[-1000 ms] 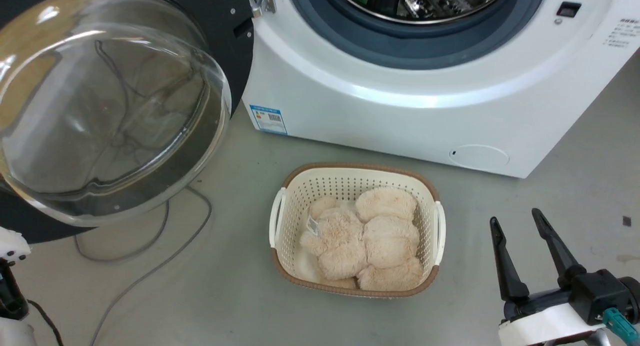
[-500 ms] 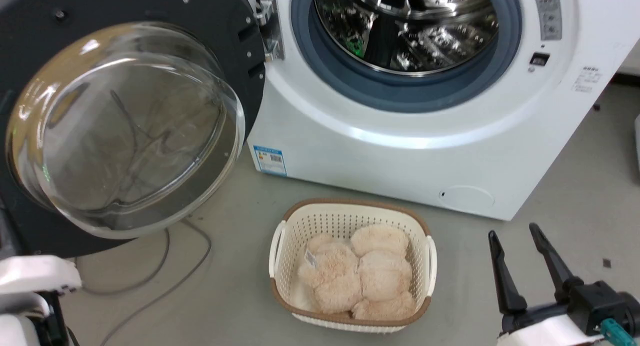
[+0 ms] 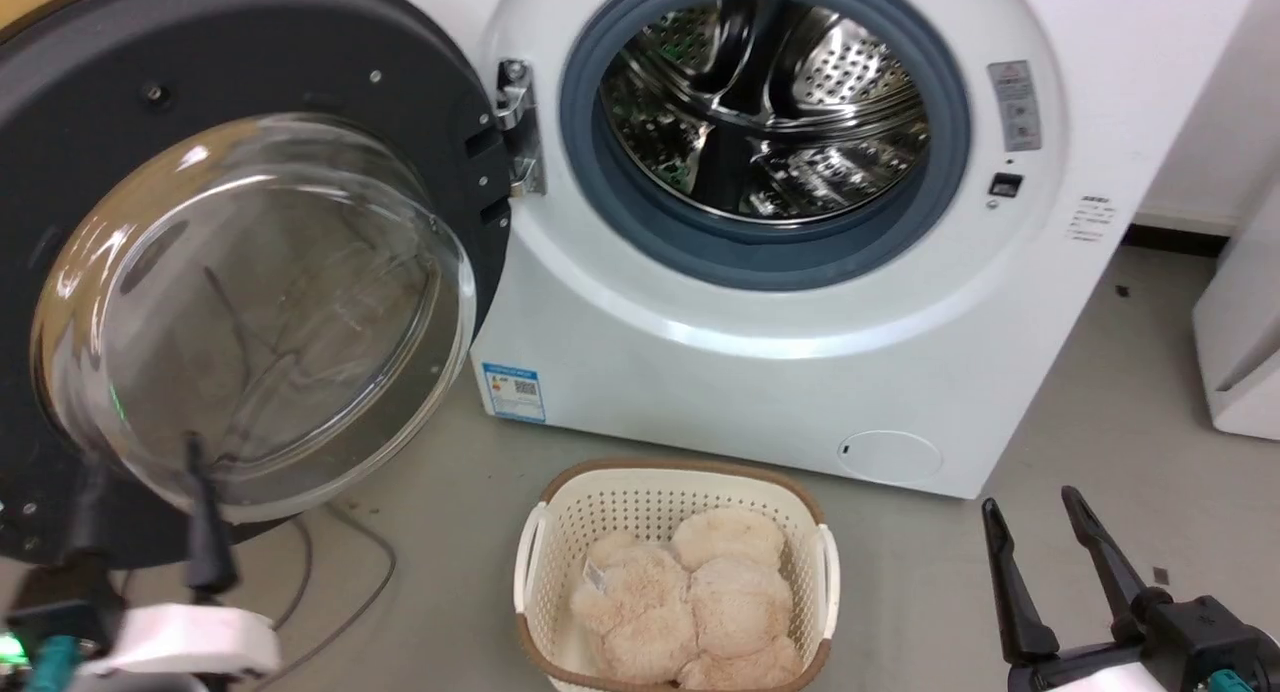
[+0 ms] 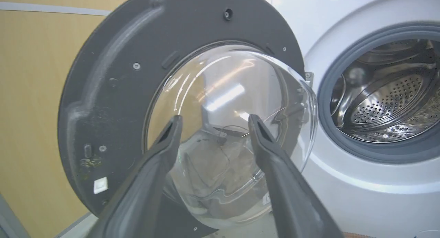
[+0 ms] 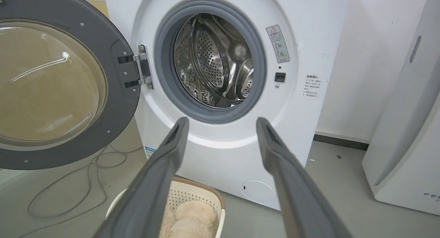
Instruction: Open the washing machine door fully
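Observation:
The washing machine door [image 3: 250, 52] stands swung out to the left on its metal hinge [image 3: 520, 132], its matte black inner face and bulging glass bowl [image 3: 270, 302] turned toward me. The white washing machine [image 3: 760, 392] shows its steel drum [image 3: 770, 122] uncovered. My left gripper [image 3: 140, 457] is open at the lower left, low before the bowl, holding nothing. Seen from the left wrist, the left gripper [image 4: 215, 118] points at the door [image 4: 113, 76]. My right gripper [image 3: 1030, 502] stands open at the lower right, and in its own wrist view the right gripper [image 5: 222, 121] faces the washing machine [image 5: 220, 152].
A cream basket [image 3: 680, 469] holding a fluffy beige plush toy [image 3: 690, 602] sits on the grey floor before the machine. A grey cable [image 3: 350, 592] loops on the floor under the door. A second white appliance [image 3: 1245, 362] stands at the right, marked FEELAIR [image 5: 405, 145].
The head camera has tilted up, so the whole picture has slid down. My left gripper's fingers have come into view at the lower left, spread apart. The right gripper stays open.

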Motion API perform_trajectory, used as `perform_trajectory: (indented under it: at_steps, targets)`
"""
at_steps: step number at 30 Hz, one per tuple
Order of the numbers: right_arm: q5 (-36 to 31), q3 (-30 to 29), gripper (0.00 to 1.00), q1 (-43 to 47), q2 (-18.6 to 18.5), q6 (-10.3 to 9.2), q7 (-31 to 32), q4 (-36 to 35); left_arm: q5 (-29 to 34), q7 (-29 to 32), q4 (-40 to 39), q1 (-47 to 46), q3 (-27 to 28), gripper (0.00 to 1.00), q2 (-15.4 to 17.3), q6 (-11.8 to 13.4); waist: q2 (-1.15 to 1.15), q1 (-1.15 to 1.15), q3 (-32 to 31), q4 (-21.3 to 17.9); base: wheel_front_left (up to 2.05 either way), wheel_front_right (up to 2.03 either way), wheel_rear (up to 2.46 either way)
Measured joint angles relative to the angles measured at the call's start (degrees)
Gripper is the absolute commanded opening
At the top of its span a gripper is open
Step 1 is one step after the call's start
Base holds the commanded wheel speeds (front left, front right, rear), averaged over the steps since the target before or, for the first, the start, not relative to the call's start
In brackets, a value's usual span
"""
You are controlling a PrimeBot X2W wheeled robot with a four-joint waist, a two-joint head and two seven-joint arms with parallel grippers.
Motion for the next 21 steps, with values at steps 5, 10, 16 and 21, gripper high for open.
perform_trajectory:
  at_steps: [5, 10, 16, 21]
  targets:
    - [0.23, -0.15, 1.0, 0.32, 0.01, 0.0, 0.0, -0.55, -0.19, 0.0, -1.88, 2.24, -4.0, 1.0, -0.86, -0.7, 0.0, 0.0, -1.02, -1.55, 0.0, 0.0, 0.0]
    - [0.24, -0.57, 1.0, 0.65, 0.02, 0.0, 0.0, -1.71, -0.76, -0.01, -3.37, 4.24, -7.54, 1.0, -1.27, -1.02, 0.0, 0.0, -1.75, -3.48, 0.0, 0.0, 0.0]
    - [0.4, -1.11, 1.0, 0.96, 0.02, 0.0, 0.0, -2.77, -1.79, 0.0, -3.71, 6.22, -10.46, 1.0, -1.88, -1.23, 0.0, 0.0, -2.36, -6.13, 0.0, 0.0, 0.0]
    - [0.4, -1.26, 1.0, 1.51, 0.02, 0.0, 0.0, -3.33, -2.43, 0.0, -3.98, 7.4, -12.37, 1.0, -2.0, -0.81, 0.0, 0.01, -2.81, -8.31, 0.0, 0.0, 0.0]
